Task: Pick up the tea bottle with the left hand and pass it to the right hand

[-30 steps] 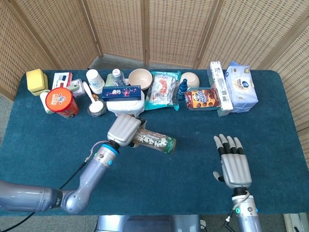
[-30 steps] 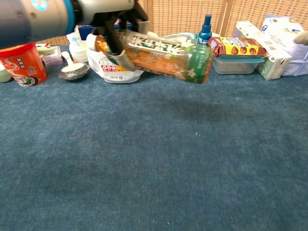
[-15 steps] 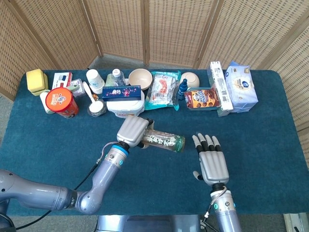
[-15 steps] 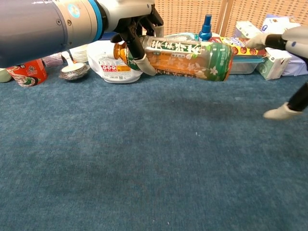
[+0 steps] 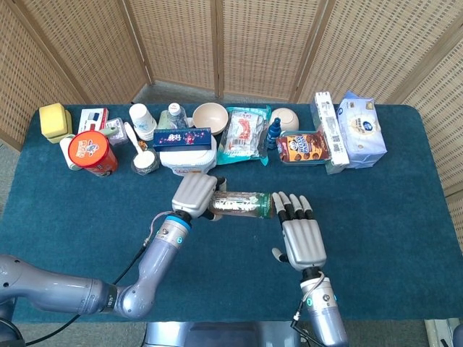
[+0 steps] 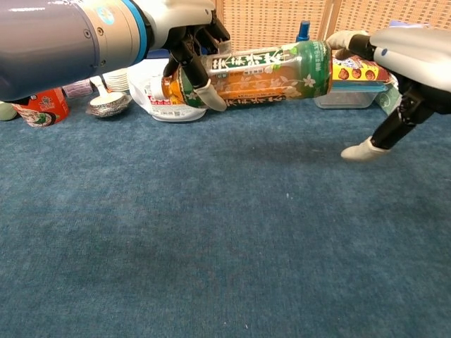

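Chest view: tea bottle (image 6: 264,68) in left hand (image 6: 189,42), right hand (image 6: 394,53) perhaps touching.

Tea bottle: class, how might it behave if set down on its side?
The tea bottle is round, so it would probably roll. Amber liquid fills much of it, so likely heavy for its size. Its glossy plastic may slip in the left hand.
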Robot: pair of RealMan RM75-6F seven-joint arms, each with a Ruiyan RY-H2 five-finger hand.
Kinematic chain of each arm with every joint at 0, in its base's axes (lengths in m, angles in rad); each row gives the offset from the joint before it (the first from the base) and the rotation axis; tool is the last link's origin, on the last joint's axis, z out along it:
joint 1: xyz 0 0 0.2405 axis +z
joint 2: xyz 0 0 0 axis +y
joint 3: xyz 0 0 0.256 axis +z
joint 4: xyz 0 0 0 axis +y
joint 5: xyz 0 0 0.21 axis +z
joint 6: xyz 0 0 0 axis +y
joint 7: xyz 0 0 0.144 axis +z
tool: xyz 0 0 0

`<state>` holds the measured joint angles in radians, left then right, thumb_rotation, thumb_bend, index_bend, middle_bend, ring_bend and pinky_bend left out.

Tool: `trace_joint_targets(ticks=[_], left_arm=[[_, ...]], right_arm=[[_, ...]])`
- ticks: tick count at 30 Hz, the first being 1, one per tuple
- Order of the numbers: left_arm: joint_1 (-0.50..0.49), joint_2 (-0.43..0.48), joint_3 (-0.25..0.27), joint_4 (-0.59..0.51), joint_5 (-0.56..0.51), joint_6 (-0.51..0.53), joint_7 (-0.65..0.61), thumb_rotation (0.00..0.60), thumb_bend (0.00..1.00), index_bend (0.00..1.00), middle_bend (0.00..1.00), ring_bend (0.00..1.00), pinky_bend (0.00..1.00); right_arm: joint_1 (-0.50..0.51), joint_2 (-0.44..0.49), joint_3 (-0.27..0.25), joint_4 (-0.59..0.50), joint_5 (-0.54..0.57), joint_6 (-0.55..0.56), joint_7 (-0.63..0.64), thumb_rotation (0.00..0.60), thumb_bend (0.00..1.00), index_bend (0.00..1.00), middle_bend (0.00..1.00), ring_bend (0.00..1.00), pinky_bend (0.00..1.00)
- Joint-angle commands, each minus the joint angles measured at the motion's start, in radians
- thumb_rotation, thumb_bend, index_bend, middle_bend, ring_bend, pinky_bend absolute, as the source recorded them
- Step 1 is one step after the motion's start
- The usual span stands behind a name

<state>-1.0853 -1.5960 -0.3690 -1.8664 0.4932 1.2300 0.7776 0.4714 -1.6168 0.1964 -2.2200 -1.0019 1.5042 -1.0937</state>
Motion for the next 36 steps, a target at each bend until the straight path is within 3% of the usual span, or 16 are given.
trace_joint_targets(ticks=[1, 16, 28, 36], left_arm=[[-0.006, 0.015, 0.004, -0.022, -0.026, 0.012, 0.023, 0.6, 0.16, 0.58, 0.53, 0.52, 0.65], [-0.005, 0.076, 0.012, -0.073, -0.037, 0.033, 0.02, 0.6, 0.16, 0.58, 0.53, 0.52, 0.65], [-0.036, 0.044, 0.025, -0.069, -0.106, 0.029, 0.033, 0.6, 0.16, 0.57, 0.53, 0.51, 0.65], [-0.046, -0.007, 0.004, -0.043, -0.134, 0.027, -0.016, 0.6, 0.16, 0.57, 0.53, 0.51, 0.65]], right_arm=[[0.001, 0.016, 0.008, 0.012, 0.022, 0.019, -0.009, 0.6, 0.0, 0.0, 0.0, 0.0, 0.0], [0.016, 0.092, 0.007, 0.031, 0.102, 0.012, 0.033, 0.6, 0.0, 0.0, 0.0, 0.0, 0.0], [0.048, 0.088, 0.015, 0.034, 0.101, 0.043, 0.032, 0.6, 0.0, 0.0, 0.0, 0.0, 0.0], [0.054, 0.079, -0.011, 0.021, 0.027, 0.026, 0.105, 0.6, 0.0, 0.0, 0.0, 0.0, 0.0]])
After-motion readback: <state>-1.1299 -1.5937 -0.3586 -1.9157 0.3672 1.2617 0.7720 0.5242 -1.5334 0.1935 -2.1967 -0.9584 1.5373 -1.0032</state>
